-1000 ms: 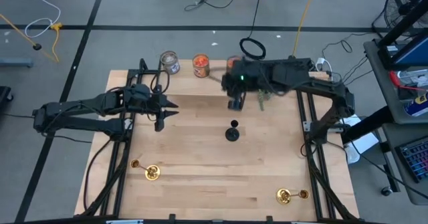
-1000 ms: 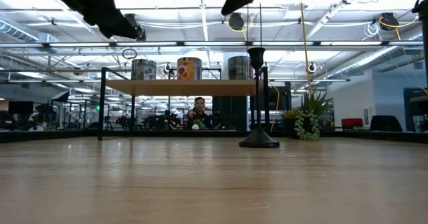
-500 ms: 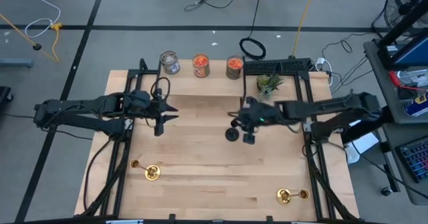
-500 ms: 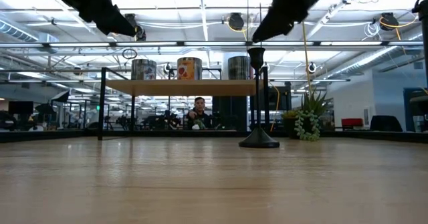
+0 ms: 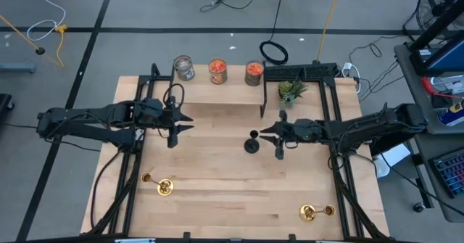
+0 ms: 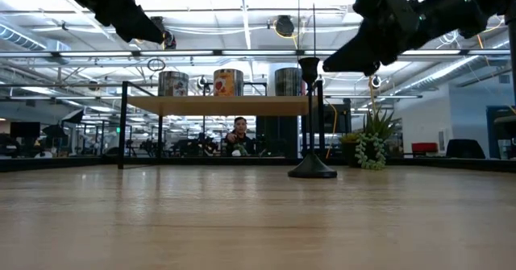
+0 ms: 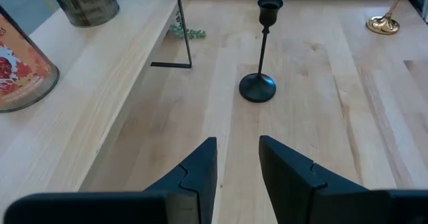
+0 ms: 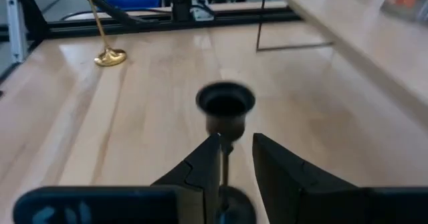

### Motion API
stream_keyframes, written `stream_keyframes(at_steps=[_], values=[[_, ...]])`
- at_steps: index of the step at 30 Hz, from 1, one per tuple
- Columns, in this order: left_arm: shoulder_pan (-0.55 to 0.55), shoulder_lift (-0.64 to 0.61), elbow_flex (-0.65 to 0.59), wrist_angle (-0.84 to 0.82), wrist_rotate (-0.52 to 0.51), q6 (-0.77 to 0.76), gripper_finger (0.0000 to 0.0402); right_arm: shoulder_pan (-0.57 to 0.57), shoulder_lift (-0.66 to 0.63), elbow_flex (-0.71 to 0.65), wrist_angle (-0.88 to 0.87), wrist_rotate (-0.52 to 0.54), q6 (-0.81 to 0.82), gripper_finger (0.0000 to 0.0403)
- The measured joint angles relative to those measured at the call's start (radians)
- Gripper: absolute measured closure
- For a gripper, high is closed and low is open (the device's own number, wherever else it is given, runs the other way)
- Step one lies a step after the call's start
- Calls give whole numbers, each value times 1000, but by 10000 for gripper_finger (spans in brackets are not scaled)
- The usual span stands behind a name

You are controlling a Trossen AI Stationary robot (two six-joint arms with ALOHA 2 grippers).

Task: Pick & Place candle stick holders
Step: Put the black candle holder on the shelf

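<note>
Light wooden table (image 5: 217, 192) fills centre of high view. Raised wooden shelf (image 5: 217, 92) runs along table's upper edge. On shelf, upper centre, three jars in row: clear jar (image 5: 184, 68) leftmost, orange jar (image 5: 217, 71) middle, second orange jar (image 5: 253, 72) rightmost; small green plant (image 5: 291, 91) just right of them. Black candle stick holder (image 5: 251, 143) upright near table centre. Gold holder (image 5: 162, 186) lies lower left. Second gold holder (image 5: 312, 212) lies lower right. Black frame rails (image 5: 341, 178) along left and right table edges.
</note>
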Motion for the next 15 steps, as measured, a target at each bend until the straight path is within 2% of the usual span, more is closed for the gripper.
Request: stream_keyframes(at_steps=[3, 6, 15], values=[[0, 0, 0, 0, 0, 0, 284, -10, 0, -20, -2, -47, 57, 316], [0, 0, 0, 0, 0, 0, 284, -11, 0, -29, -1, -46, 60, 310], [0, 0, 0, 0, 0, 0, 284, -13, 89, -33, 26, -46, 36, 263]])
